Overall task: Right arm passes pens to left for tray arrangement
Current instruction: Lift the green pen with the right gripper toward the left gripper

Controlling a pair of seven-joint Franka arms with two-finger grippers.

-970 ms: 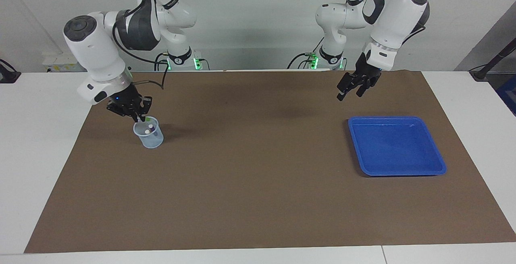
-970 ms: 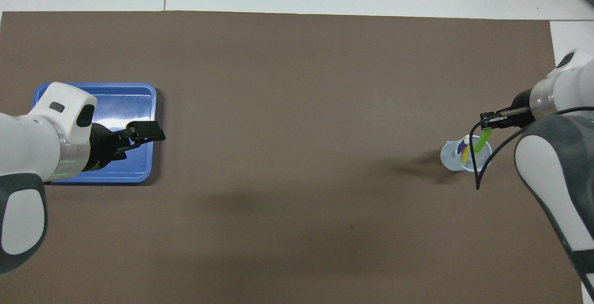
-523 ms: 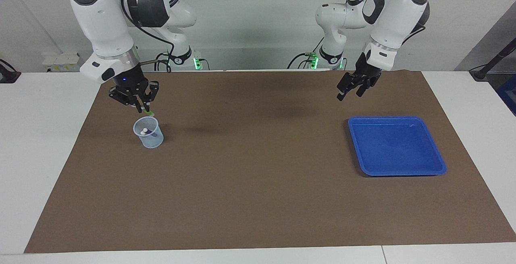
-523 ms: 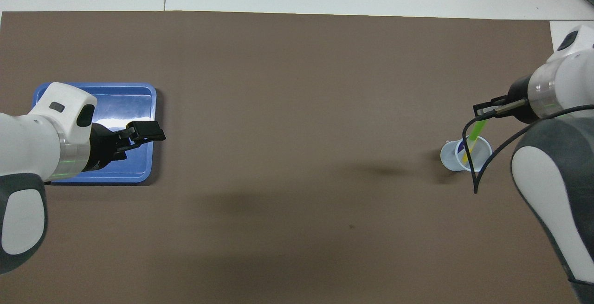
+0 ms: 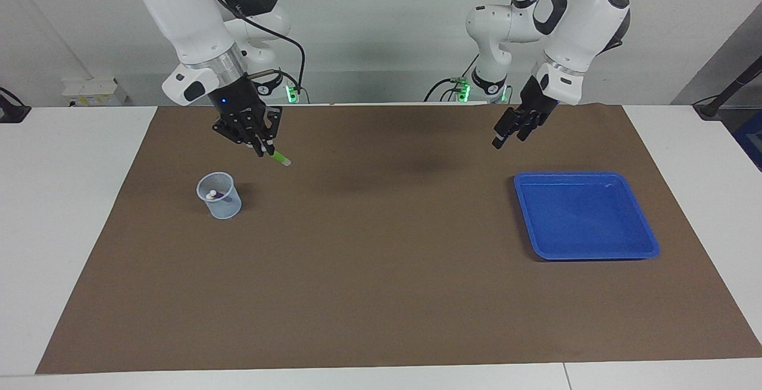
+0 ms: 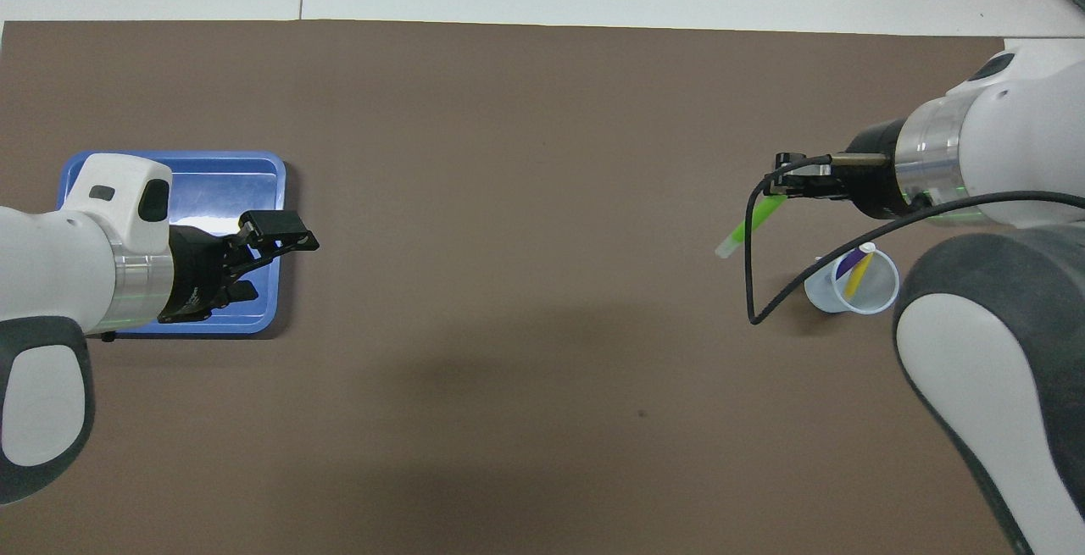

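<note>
Facing view, read from the right arm's end of the table toward the left arm's. A translucent cup was seen standing on the brown mat, with the purple pen and a pale pen end visible inside it; in the overhead view the yellow pen was seen in the cup beside the purple one. Above the mat, clear of the cup and toward the table's middle from it, the right gripper was held up with its fingertips clamped on the green pen, whose pale end pointed down and away from the cup. Toward the other end, the left gripper was held in the air above the mat, near the tray's robot-side edge, with its fingers spread apart and nothing between them. The blue tray lay flat on the mat at the left arm's end, and no pen was seen in it.

Progress was judged as early. One pen was seen lifted out of the cup, but it had not been handed over, the two grippers being well apart. The handover and placement of the green pen, and then the whole cycle for the purple and yellow pens, were judged to remain.
</note>
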